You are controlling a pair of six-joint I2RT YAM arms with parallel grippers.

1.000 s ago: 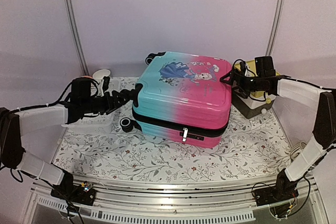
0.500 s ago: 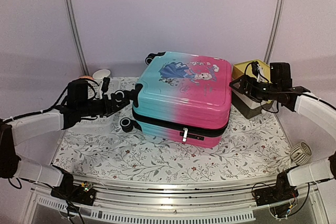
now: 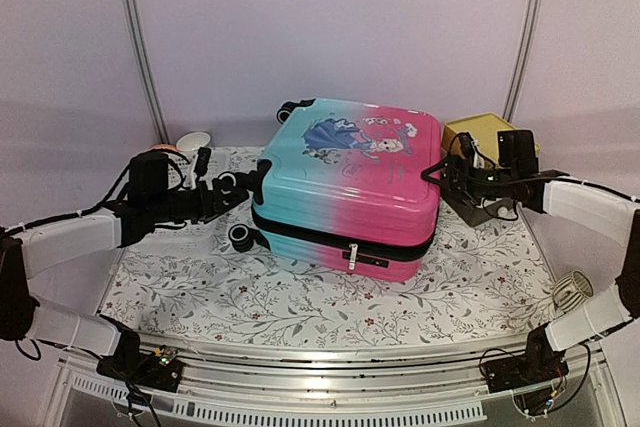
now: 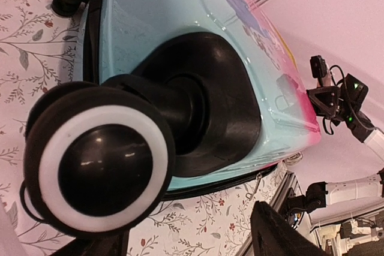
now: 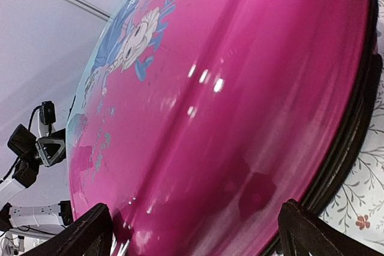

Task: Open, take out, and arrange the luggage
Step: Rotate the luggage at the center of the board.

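Top view: the small hard-shell suitcase, pink-to-turquoise with a cartoon print [image 3: 350, 182], lies flat on the floral-patterned surface [image 3: 300, 312], printed side up. Its black zipper band [image 3: 300, 237] runs unbroken along the front and the lid is down. The left pincer [image 3: 228, 190] sits at the suitcase's left end, by a wheel. The right pincer [image 3: 445, 169] sits at its right end, against the pink edge.

Left wrist view: a black-and-white caster wheel [image 4: 99, 166] of the suitcase fills the space ahead. The fingers stand apart, but I cannot tell whether they clamp the wheel.

Right wrist view: the fingers [image 5: 90, 232] are spread wide and empty, with the pink shell close ahead.

Judgement: the task looks barely begun. The suitcase is unopened, nothing is out and nothing is arranged.
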